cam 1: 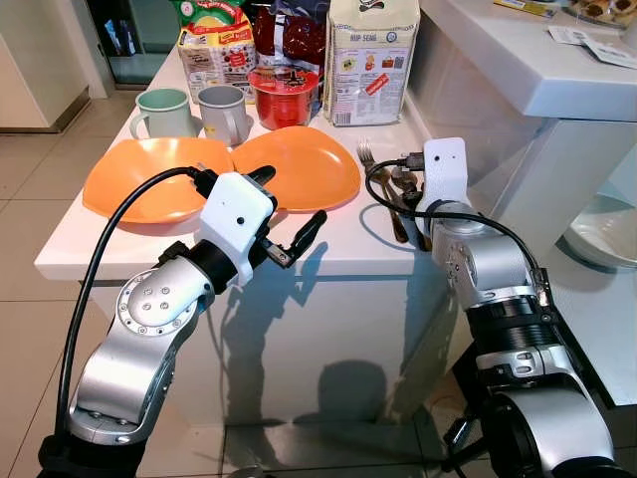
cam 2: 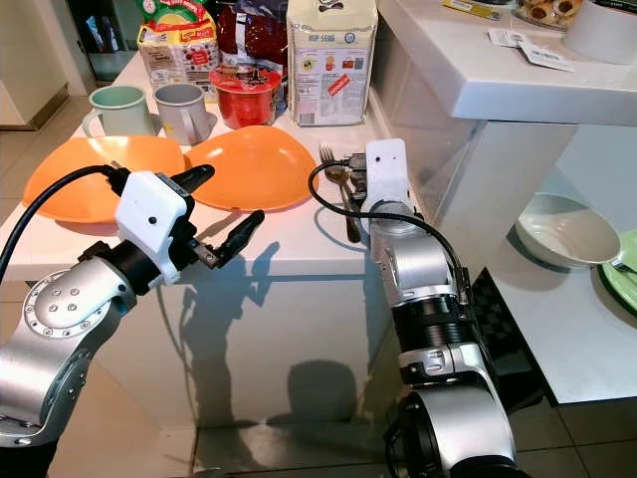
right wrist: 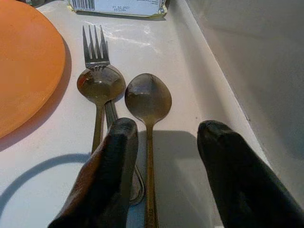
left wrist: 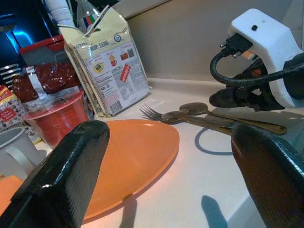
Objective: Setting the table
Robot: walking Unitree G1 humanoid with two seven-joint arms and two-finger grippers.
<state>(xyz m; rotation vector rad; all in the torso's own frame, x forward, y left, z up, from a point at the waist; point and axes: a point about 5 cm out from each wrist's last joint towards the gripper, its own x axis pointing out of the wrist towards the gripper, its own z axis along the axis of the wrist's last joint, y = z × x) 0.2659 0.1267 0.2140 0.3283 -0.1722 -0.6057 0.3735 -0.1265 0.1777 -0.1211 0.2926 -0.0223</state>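
Two orange plates lie side by side on the white table, one on the left (cam 1: 149, 177) and one on the right (cam 1: 299, 164). A fork (right wrist: 95, 45) and two spoons, the left one (right wrist: 100, 85) and the right one (right wrist: 148, 97), lie right of the plates. My right gripper (right wrist: 164, 166) is open and low over the cutlery, its fingers on either side of the right spoon's handle. My left gripper (cam 1: 287, 204) is open and holds nothing, hovering at the table's front edge beside the right plate.
A green cup (cam 1: 164, 112), a grey cup (cam 1: 224, 112), a red bowl (cam 1: 284, 95) and a flour bag (cam 1: 370, 60) with other food packs stand behind the plates. A higher white counter (cam 1: 518, 60) rises right of the table. A pale bowl (cam 2: 567, 229) sits low on the right.
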